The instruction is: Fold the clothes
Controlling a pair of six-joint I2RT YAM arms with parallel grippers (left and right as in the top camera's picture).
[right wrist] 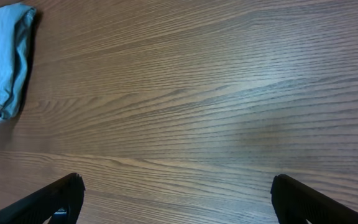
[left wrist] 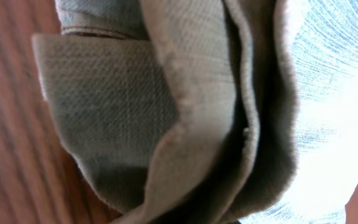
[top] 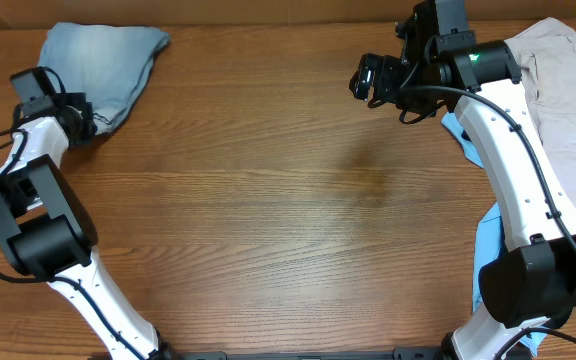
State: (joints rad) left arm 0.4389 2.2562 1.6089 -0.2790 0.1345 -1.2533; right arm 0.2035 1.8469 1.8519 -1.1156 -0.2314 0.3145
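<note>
The clothes, faded light-blue denim shorts (top: 103,65), lie bunched in a folded heap at the table's far left corner. My left gripper (top: 81,126) is at the heap's lower left edge. In the left wrist view the layered denim folds (left wrist: 185,112) fill the frame and run down into the jaws, which are themselves hidden, so the gripper looks shut on the cloth. My right gripper (top: 368,78) hovers over bare wood at the far right, apart from the shorts. It stands wide open (right wrist: 176,183) with nothing between its fingers. The shorts (right wrist: 5,56) show small at that view's top left.
Beige trousers (top: 568,90) lie at the table's right edge. A sky-blue shirt (top: 488,245) pokes out beside and under the right arm. Brown wood table (top: 288,200) stretches between the two arms.
</note>
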